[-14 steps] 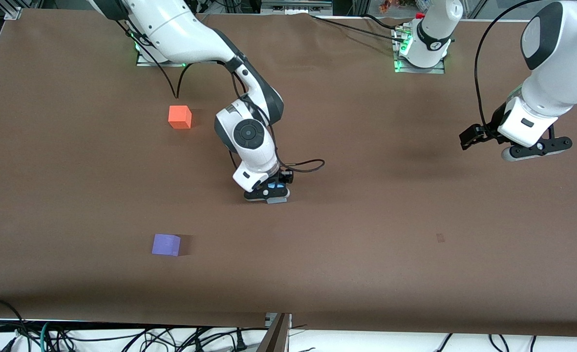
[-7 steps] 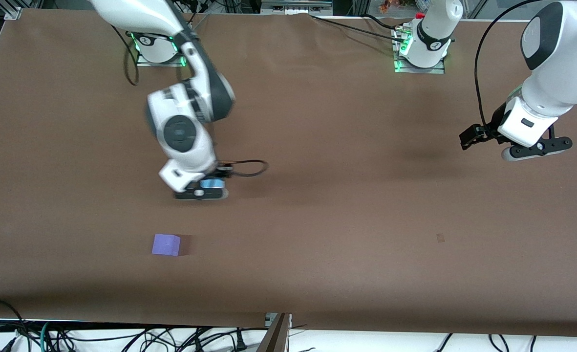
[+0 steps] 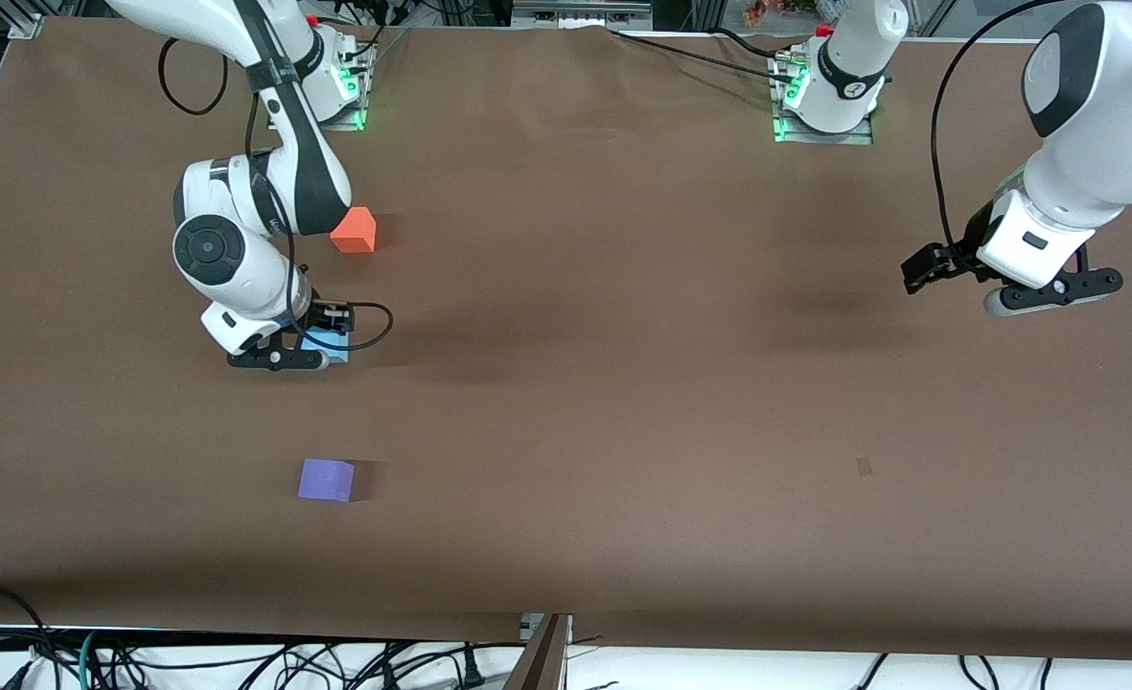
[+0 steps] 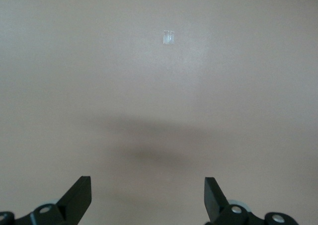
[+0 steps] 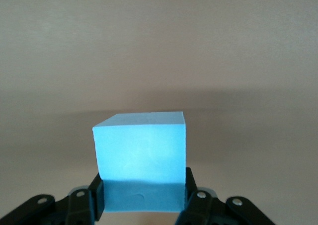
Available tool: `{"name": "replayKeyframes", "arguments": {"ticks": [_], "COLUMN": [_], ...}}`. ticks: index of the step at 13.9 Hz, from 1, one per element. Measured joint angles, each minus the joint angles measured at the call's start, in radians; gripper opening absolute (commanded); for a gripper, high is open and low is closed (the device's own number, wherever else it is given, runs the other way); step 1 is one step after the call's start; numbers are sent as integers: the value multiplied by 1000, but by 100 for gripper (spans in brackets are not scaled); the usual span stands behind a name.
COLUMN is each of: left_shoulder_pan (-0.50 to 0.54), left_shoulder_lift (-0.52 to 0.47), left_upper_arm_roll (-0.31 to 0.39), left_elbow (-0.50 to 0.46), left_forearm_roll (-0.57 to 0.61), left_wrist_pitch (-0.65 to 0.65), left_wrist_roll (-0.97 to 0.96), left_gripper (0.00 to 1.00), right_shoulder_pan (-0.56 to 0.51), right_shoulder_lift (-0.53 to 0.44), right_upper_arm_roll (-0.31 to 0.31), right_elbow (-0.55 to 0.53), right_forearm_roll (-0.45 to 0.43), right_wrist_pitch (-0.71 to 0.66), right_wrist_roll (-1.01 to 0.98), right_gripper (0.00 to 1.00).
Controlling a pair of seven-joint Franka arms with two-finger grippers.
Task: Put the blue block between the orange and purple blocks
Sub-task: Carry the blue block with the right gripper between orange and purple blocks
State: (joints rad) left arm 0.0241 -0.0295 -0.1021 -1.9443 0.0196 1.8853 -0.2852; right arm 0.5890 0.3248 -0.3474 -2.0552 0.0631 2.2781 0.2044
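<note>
The light blue block (image 3: 328,343) (image 5: 140,155) is clamped in my right gripper (image 3: 288,358) (image 5: 141,197), which is shut on it low over the table. It hangs over the stretch between the orange block (image 3: 356,231) and the purple block (image 3: 326,479). The orange block sits toward the robots' bases, partly covered by the right arm's forearm. The purple block lies closer to the front camera. My left gripper (image 3: 1048,293) (image 4: 147,197) waits open over bare table at the left arm's end, holding nothing.
A small pale mark (image 3: 864,467) (image 4: 168,37) lies on the brown table cover toward the left arm's end. The two arm bases (image 3: 824,105) stand along the table's edge at the robots' side. Loose cables (image 3: 240,661) hang below the table's front edge.
The right arm has swung with the blue block from the table's middle toward its own end, and is still moving between the orange and purple blocks. The left arm has not moved.
</note>
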Motion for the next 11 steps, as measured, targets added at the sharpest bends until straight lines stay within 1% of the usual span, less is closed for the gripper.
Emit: {"name": "replayKeyframes", "arguments": {"ticks": [2, 6, 7, 8, 9, 11], "left_shoulder_pan": [0, 0, 0, 0, 0, 0], "left_shoulder_lift": [1, 2, 2, 2, 2, 2], "left_upper_arm_roll": [0, 0, 0, 0, 0, 0], "left_elbow": [0, -1, -1, -1, -1, -1], "left_forearm_roll": [0, 0, 0, 0, 0, 0], "left_wrist_pitch": [0, 0, 0, 0, 0, 0], "left_wrist_roll": [0, 0, 0, 0, 0, 0], "left_gripper": [100, 100, 100, 100, 100, 100], "right_shoulder_pan": [-5, -5, -5, -5, -5, -4], "right_shoulder_lift": [12, 42, 49, 57, 66, 82], "right_upper_arm_roll": [-6, -3, -1, 3, 7, 14], "right_elbow": [-61, -83, -83, -83, -83, -83], "right_forearm_roll": [5, 55, 58, 59, 63, 89], "right_wrist_pitch": [95, 148, 158, 167, 173, 180], "right_wrist_roll": [-22, -28, -28, -28, -28, -28], "right_gripper": [28, 28, 33, 62, 100, 100]}}
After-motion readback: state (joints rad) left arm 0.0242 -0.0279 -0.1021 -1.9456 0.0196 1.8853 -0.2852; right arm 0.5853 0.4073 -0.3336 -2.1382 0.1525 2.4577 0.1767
